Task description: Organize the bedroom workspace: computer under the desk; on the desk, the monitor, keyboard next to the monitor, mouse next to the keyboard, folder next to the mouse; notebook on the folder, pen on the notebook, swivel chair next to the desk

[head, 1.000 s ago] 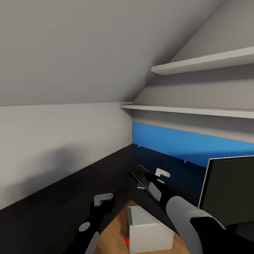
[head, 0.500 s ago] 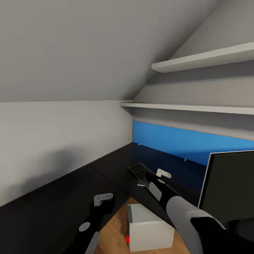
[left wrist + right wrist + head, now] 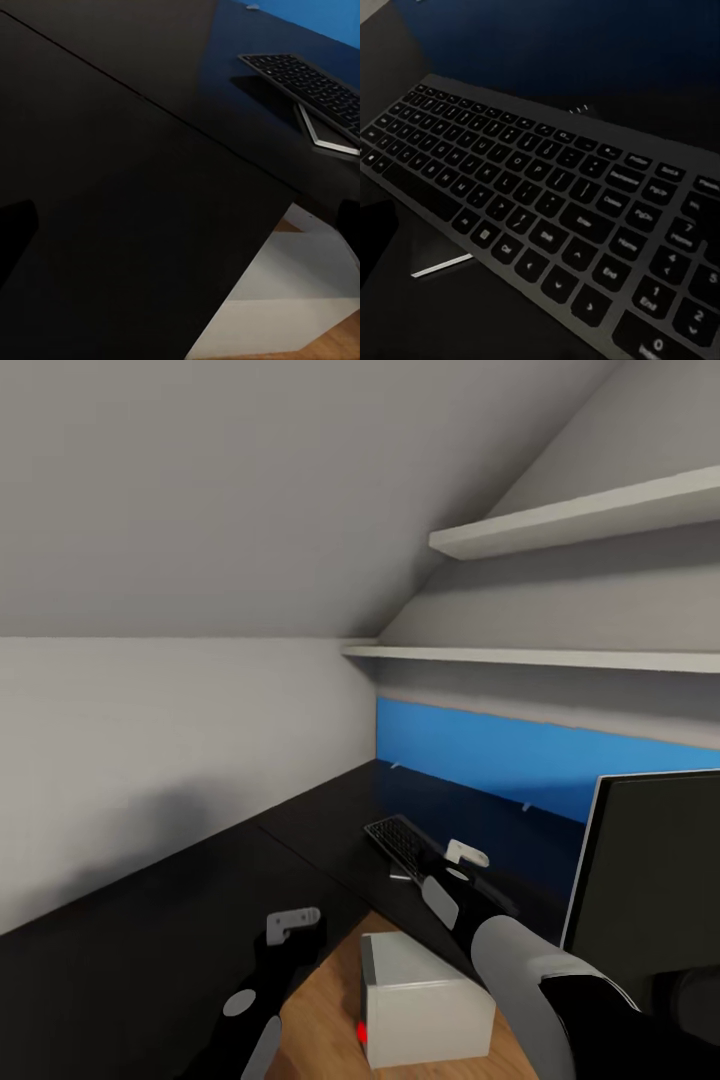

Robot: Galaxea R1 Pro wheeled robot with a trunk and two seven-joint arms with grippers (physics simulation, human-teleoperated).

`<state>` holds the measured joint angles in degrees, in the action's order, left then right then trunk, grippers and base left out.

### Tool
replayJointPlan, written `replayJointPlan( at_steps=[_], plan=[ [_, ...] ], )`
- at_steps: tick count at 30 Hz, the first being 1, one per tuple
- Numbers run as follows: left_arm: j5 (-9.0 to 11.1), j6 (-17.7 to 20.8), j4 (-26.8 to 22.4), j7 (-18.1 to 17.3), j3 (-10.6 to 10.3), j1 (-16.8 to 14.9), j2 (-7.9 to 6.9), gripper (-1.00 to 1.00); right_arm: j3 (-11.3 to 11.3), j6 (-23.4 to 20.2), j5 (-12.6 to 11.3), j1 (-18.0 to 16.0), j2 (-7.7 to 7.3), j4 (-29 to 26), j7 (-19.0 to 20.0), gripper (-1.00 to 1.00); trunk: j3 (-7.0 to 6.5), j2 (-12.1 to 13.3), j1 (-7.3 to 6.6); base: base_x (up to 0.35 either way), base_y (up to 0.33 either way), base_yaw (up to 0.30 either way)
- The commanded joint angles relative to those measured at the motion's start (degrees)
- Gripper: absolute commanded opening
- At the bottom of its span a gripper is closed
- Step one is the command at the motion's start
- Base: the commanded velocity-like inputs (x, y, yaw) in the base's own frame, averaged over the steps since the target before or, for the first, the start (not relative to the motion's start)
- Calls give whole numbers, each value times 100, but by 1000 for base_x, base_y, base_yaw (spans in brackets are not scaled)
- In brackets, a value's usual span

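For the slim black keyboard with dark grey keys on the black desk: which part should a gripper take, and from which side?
Probably the near short end of the slim black keyboard with dark grey keys, approached from the robot's side, where the right gripper hovers. It appears propped on a thin silver-edged piece, leaving a gap above the matt black desk top for a lower finger. It is flat and thin, so the jaws should close across its thickness.

Slim black keyboard (image 3: 398,846) with dark grey keys, on the matt black L-shaped desk (image 3: 160,950), raised at one end with a thin pale edge showing beneath it. Wide black monitor (image 3: 650,880) upright on the desk at the right, screen dark. Light grey box-shaped computer (image 3: 425,1008) on the wooden floor in the desk's inner corner, small red light on its front edge.
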<state>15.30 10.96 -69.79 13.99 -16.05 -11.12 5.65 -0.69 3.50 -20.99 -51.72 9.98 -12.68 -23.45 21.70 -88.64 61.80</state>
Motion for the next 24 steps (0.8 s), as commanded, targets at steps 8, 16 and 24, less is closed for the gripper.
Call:
replayJointPlan(
  at_steps=[8,16,24],
  plan=[
    [52,20,-8,43,-12,-4,-3,100,-15,48,-46,-4,1,3,-16,100,151,-326,176,0,0,0],
    [52,20,-3,43,-12,-4,-3,100,-18,78,-46,-4,1,6,-11,100,295,-647,352,0,0,0],
    [52,20,-2,43,-12,-4,-3,100,-17,83,-46,-4,1,3,-12,100,438,-968,528,0,0,0]
  ],
)
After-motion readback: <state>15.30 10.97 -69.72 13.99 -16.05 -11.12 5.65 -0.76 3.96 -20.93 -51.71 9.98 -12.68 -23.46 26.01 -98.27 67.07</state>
